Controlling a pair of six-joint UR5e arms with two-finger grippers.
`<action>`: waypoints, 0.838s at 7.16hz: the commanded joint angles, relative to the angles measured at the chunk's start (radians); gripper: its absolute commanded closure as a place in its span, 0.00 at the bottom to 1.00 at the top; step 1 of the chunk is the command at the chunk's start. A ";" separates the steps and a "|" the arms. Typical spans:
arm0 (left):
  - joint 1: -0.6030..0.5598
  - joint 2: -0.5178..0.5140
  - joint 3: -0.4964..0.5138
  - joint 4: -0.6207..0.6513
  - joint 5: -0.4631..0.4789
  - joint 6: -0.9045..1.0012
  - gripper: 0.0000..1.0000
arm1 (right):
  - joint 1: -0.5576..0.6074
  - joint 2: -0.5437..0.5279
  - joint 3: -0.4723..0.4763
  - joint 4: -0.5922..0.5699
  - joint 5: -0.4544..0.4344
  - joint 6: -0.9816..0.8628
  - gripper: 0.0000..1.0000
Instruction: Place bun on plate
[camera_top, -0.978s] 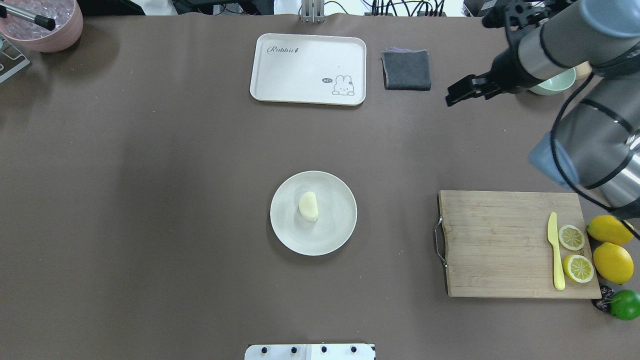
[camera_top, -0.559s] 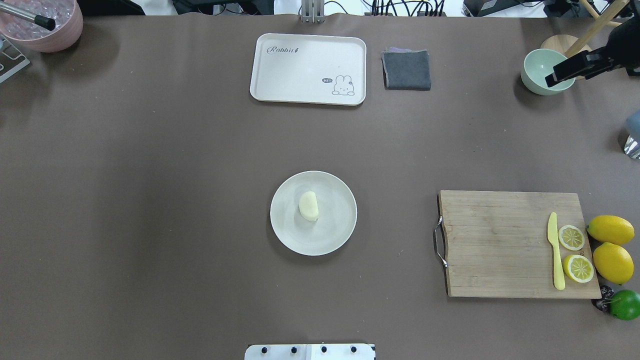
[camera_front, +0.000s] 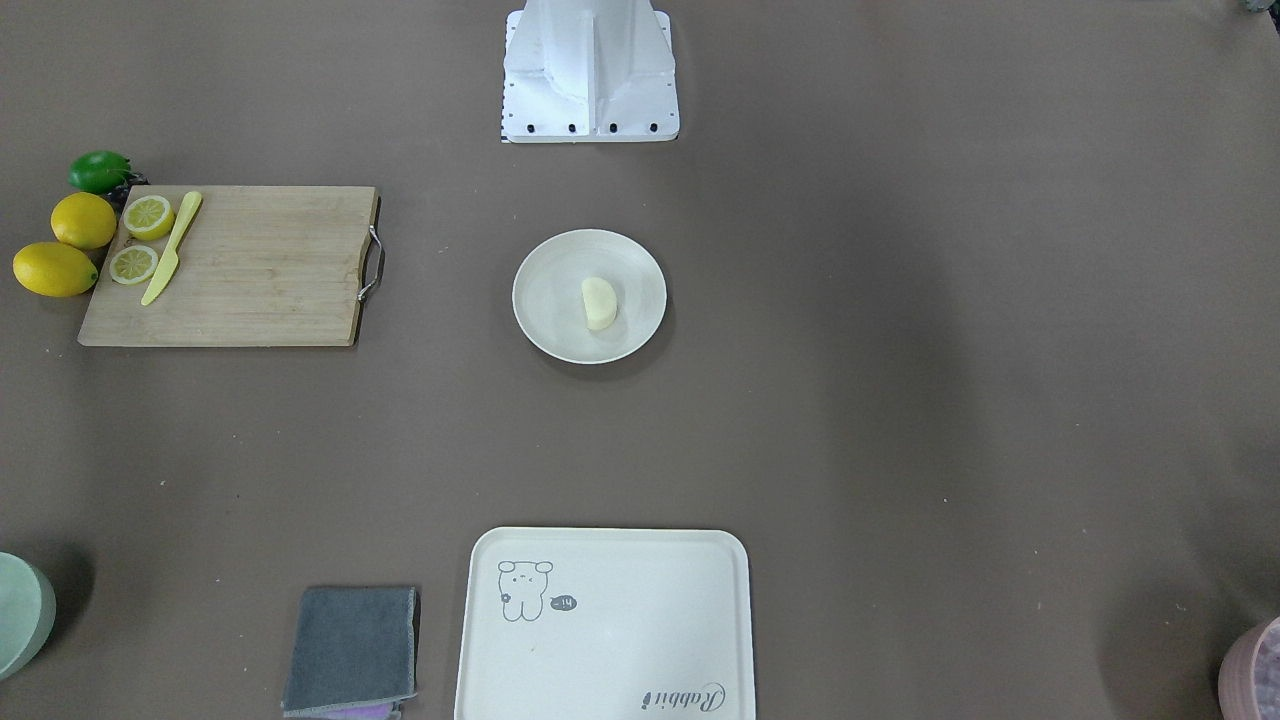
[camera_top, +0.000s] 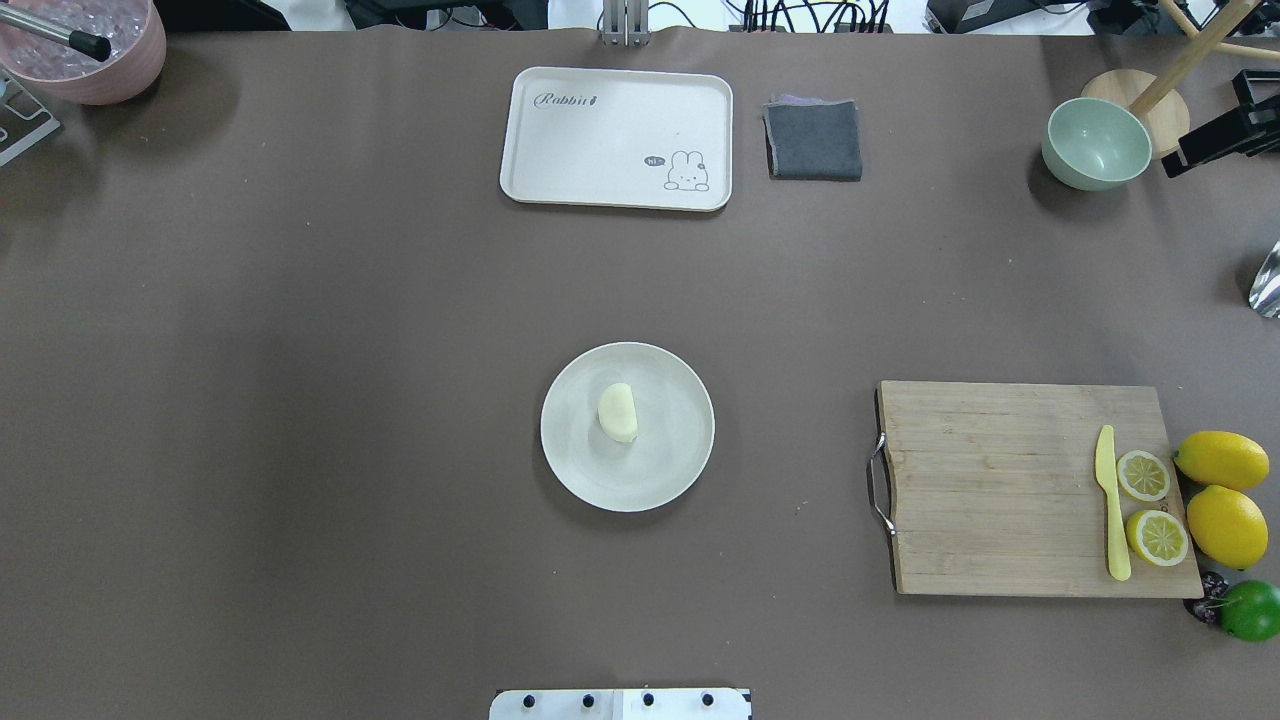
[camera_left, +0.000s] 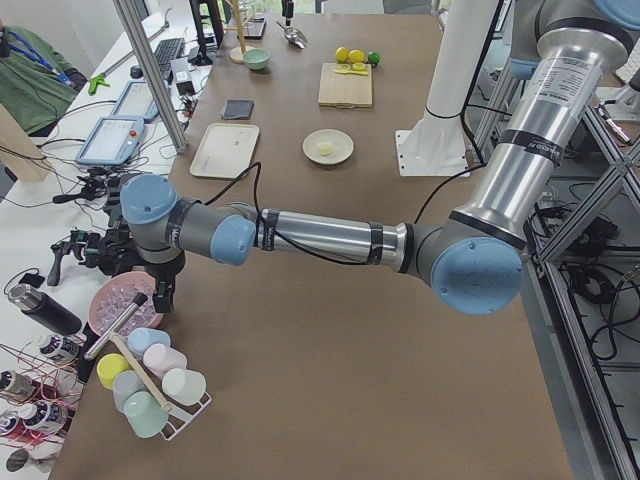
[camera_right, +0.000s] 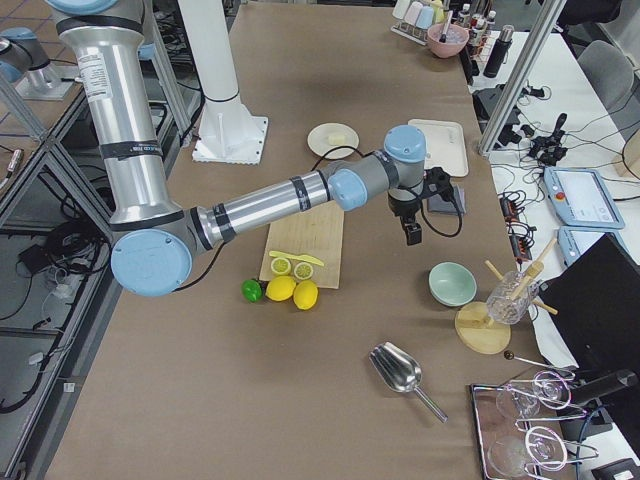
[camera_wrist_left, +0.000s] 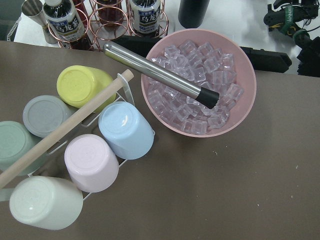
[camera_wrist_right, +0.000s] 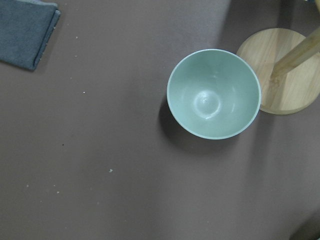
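The pale cream bun (camera_top: 617, 412) lies on the round off-white plate (camera_top: 680, 470) at the middle of the table, a little left of the plate's centre; the front view shows the bun (camera_front: 598, 303) on the plate (camera_front: 545, 320) too. Nothing touches it. My right gripper (camera_top: 1185, 158) is far off at the right edge, just beyond the green bowl, and the frame edge cuts it; I cannot tell its state. In the right side view the right gripper (camera_right: 411, 232) hangs above the table. My left gripper (camera_left: 165, 292) hangs over the pink ice bowl, seen only from the side.
A rabbit-print tray (camera_top: 616, 138) and a grey cloth (camera_top: 813, 140) lie at the far edge, with a green bowl (camera_top: 1096, 144) to their right. A cutting board (camera_top: 1000, 490) with a yellow knife, lemon slices and lemons lies at the right. A pink ice bowl (camera_top: 95, 55) stands far left.
My right arm has pulled back to the right, from beside the grey cloth to past the green bowl at the frame edge. Bun and plate have not moved.
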 joint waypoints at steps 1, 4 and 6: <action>-0.009 0.029 0.011 0.000 -0.002 0.001 0.02 | 0.032 0.022 -0.038 -0.002 -0.001 -0.005 0.00; -0.007 0.049 0.016 0.009 0.001 0.001 0.02 | 0.045 0.025 -0.046 -0.006 -0.001 -0.003 0.00; -0.029 0.031 -0.030 0.133 -0.090 0.001 0.02 | 0.046 0.036 -0.070 -0.001 -0.001 -0.002 0.00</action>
